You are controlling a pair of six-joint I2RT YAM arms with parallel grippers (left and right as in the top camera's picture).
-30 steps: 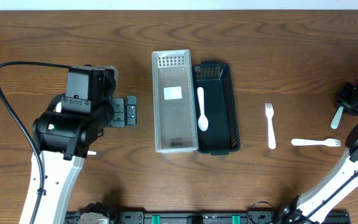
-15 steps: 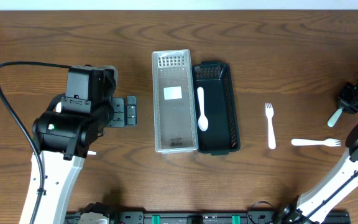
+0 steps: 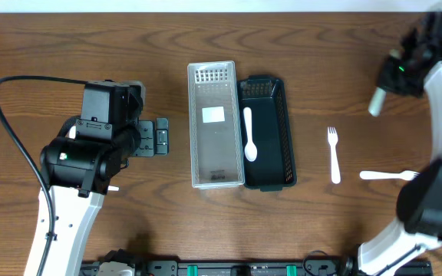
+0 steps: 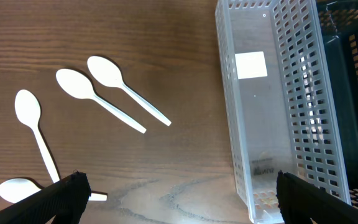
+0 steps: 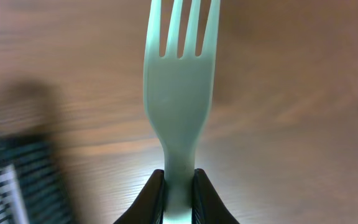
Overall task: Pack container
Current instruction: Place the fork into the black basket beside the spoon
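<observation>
A clear slotted bin and a black slotted bin stand side by side mid-table; a white spoon lies in the black one. My right gripper is shut on a pale green fork, held above the table at the far right. Two white forks lie right of the bins. My left gripper is open and empty left of the clear bin. Several white spoons lie on the wood in the left wrist view.
The left arm's body covers the table left of the bins, hiding the spoons from overhead. A black cable loops at the far left. The black bin's edge shows blurred in the right wrist view.
My right gripper has moved up and to the left with the pale green fork, from the right edge toward the back. The left arm has not moved.
</observation>
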